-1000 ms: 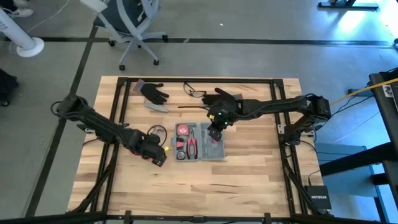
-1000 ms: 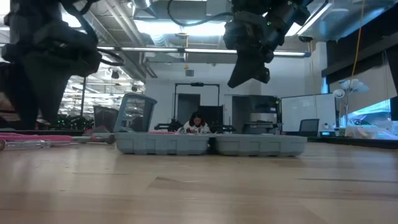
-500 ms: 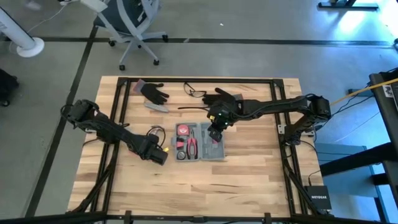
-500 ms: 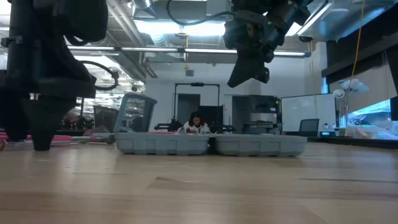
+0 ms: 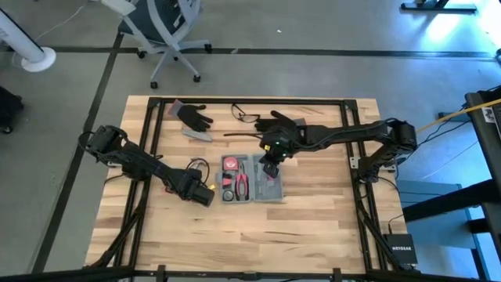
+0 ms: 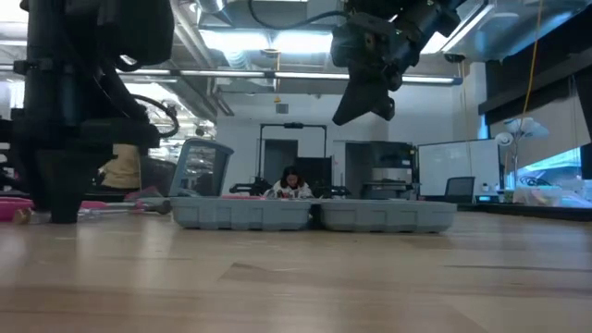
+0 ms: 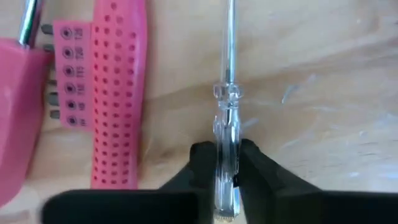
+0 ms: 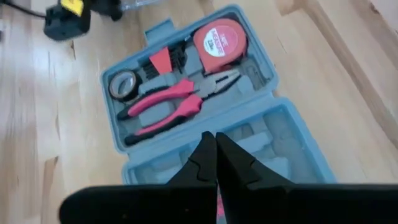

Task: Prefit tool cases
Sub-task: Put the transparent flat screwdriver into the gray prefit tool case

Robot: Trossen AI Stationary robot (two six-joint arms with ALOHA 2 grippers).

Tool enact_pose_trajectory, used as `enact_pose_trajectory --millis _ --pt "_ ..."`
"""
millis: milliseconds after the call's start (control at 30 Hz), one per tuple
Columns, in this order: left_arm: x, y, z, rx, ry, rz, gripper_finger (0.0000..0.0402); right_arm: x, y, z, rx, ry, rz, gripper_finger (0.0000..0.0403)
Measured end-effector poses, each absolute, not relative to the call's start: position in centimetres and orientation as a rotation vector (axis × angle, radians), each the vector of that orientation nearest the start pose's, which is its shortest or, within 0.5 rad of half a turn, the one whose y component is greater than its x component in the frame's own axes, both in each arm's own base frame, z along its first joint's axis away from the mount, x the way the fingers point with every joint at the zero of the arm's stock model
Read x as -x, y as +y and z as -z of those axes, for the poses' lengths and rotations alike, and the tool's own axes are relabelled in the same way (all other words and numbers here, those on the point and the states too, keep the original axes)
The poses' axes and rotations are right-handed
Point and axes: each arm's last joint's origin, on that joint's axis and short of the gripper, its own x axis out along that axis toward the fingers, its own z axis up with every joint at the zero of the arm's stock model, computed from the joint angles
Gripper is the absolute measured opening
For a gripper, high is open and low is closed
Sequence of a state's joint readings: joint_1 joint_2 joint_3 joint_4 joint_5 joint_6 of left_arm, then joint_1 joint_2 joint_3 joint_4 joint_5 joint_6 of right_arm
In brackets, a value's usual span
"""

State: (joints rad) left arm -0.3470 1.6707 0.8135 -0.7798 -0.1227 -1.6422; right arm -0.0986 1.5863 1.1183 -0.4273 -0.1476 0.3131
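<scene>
The tool case [image 5: 250, 181] lies open on the table, a grey-blue case [image 8: 205, 118] with a red tape measure, red-handled pliers and a tape roll in one half. My right gripper [image 8: 215, 152] hangs shut above the case [image 6: 314, 215]. My left gripper [image 7: 226, 163] stands at the table left of the case [image 5: 205, 196], pointing down and shut on a clear-handled screwdriver [image 7: 227, 106]. The screwdriver lies flat on the wood beside a pink perforated strip [image 7: 118, 93]. My left gripper pinches the screwdriver's clear handle [image 7: 225, 134] between its two fingers, toward the butt end. The fingers come from above, pointing down, one on each side of the handle. The screwdriver lies along the table, its metal shaft [image 7: 230, 37] reaching away from the fingers.
Two black gloves [image 5: 193, 116] [image 5: 282, 121], safety glasses [image 5: 244, 116] and a small grey piece [image 5: 197, 135] lie at the far side of the table. A black cable [image 5: 196, 166] loops near the left gripper. People [image 6: 291, 185] show in the room behind.
My left gripper has come down to the table top beside the case and closed its fingers on the screwdriver's handle. My right arm has kept still over the case.
</scene>
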Motion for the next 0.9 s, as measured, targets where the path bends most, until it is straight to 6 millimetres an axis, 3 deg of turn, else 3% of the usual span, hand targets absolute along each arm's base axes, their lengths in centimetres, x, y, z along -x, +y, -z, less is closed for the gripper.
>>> enact_pose_trajectory --millis 133,233,400,533,633,733,900 --pt "-23.0 -7.7 -12.7 0.864 1.235 -1.085 0.0027 -32.3 -2.8 -24.1 -0.396 0.900 0.093 0.0000" --pt "-22.5 -7.5 -13.9 0.843 1.206 -1.066 0.0027 -31.2 -2.7 -25.6 -0.385 0.870 0.102 0.0000" --pt "-20.9 -6.7 -18.1 0.875 1.063 -1.003 0.0027 -27.8 -2.7 -28.3 -0.383 0.893 0.243 0.0000" --pt "-20.4 -5.5 -21.4 0.932 0.841 -0.898 0.0027 -25.8 -2.2 -28.2 -0.449 1.005 0.378 0.0000" --pt "-21.7 -4.1 -22.3 0.917 0.759 -0.784 0.0027 -25.6 -1.1 -28.0 -0.460 1.018 0.425 0.0000" --pt "-24.3 -2.5 -22.0 0.948 0.686 -0.702 0.0027 -25.6 -0.4 -27.9 -0.497 1.003 0.491 0.0000" --pt "-28.9 -0.2 -21.1 1.141 0.479 -0.574 0.0027 -25.5 -0.3 -27.8 -0.557 0.967 0.609 0.0000"
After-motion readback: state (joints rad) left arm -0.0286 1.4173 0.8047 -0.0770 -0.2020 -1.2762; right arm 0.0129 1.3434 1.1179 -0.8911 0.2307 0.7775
